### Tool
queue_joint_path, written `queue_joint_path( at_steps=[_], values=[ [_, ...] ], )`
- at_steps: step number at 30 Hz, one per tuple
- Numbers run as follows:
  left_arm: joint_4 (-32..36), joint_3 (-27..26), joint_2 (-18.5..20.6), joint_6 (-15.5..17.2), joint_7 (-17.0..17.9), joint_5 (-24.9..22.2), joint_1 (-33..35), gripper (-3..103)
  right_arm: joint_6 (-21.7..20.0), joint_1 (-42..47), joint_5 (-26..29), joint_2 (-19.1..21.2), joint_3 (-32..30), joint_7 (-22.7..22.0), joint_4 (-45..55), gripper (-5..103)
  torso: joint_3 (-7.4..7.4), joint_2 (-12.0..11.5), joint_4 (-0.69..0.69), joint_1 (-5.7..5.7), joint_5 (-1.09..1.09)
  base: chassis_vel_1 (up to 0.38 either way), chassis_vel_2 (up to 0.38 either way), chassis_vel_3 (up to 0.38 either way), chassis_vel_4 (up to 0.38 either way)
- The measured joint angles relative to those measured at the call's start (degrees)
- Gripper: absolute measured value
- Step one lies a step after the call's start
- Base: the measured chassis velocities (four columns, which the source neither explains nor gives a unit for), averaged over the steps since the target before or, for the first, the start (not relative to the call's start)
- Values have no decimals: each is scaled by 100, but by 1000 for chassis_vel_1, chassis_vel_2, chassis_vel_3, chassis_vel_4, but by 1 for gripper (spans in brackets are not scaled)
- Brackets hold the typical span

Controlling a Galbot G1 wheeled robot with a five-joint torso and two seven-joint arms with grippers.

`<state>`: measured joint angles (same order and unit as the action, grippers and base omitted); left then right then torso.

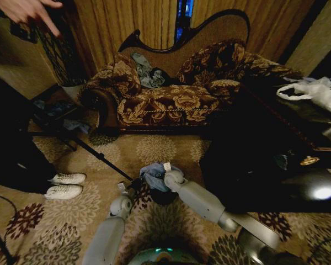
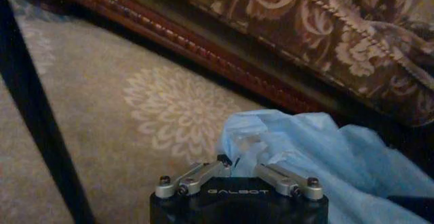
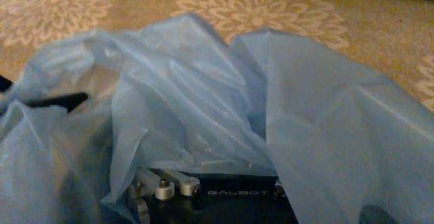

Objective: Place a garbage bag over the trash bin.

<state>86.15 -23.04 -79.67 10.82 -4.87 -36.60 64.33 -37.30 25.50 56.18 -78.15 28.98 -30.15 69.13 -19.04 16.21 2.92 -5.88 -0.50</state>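
The pale blue garbage bag (image 1: 153, 173) is bunched on the carpet in front of me, over the small black trash bin (image 1: 164, 197), which shows as a dark shape beneath it. My left gripper (image 2: 229, 159) is shut, its tips pinching the near edge of the garbage bag (image 2: 318, 158); in the head view the left gripper (image 1: 123, 190) sits just left of the bin. My right gripper (image 1: 164, 172) reaches into the bag from the right. The wrinkled garbage bag film (image 3: 224, 107) drapes over it and hides its front.
A floral sofa (image 1: 171, 99) stands behind the bin, with a grey-blue garment (image 1: 146, 72) on its seat. A black tripod leg (image 1: 94, 152) crosses the carpet at left, near a person's white shoes (image 1: 66, 185). A dark table (image 1: 298, 149) at right holds a white plastic bag (image 1: 320, 91).
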Motion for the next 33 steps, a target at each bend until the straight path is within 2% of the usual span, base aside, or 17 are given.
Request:
queue_joint_path(
  at_steps=[6, 9, 11, 16, 21, 28, 29, 31, 33],
  values=[
    [313, 33, -38, 42, -9, 7, 69, 0, -65, -13, -265, -52, 193, 6, -106, 100, 0, 0, -1, 0, 1, 0, 0, 0, 0],
    [342, 37, -47, 44, -12, 8, 70, 0, -78, -13, -424, 1, 269, 15, -29, 100, 0, 0, -1, 0, 1, 0, 0, 0, 0],
    [357, 37, -44, 42, -16, 8, 74, 0, -75, -7, -601, 191, 386, 95, 263, 100, 0, 0, 0, 0, 0, 0, 0, 0, 0],
    [346, 27, -40, 39, -23, 15, 86, 0, -156, 29, -536, 440, 530, 5, 753, 100, 0, 0, 0, 0, 1, 0, 0, 0, 0],
    [340, 9, -41, 58, -60, 87, 117, 0, -167, 49, -196, 466, 509, -284, 980, 100, 0, 0, 0, 0, 0, 0, 0, 0, 0],
    [525, -51, -29, 281, -98, 108, 257, 0, -163, 39, -94, 373, 368, -282, 823, 100, 0, 0, -1, 0, 1, 0, 0, 0, 0],
    [528, -57, -28, 300, -80, 108, 269, -3, -162, 39, -92, 365, 352, -275, 799, 100, 0, 0, 0, 0, 1, 0, 0, 0, 0],
    [525, -73, -22, 317, 7, 125, 298, 3, -144, 40, -83, 364, 318, -266, 744, 100, 0, 0, -1, 0, 0, 0, 0, 0, 0],
    [499, -82, -19, 301, 37, 152, 301, 1, -138, 42, -78, 374, 303, -259, 742, 100, 0, 0, 0, 0, 1, 0, 0, 0, 0]
  ],
)
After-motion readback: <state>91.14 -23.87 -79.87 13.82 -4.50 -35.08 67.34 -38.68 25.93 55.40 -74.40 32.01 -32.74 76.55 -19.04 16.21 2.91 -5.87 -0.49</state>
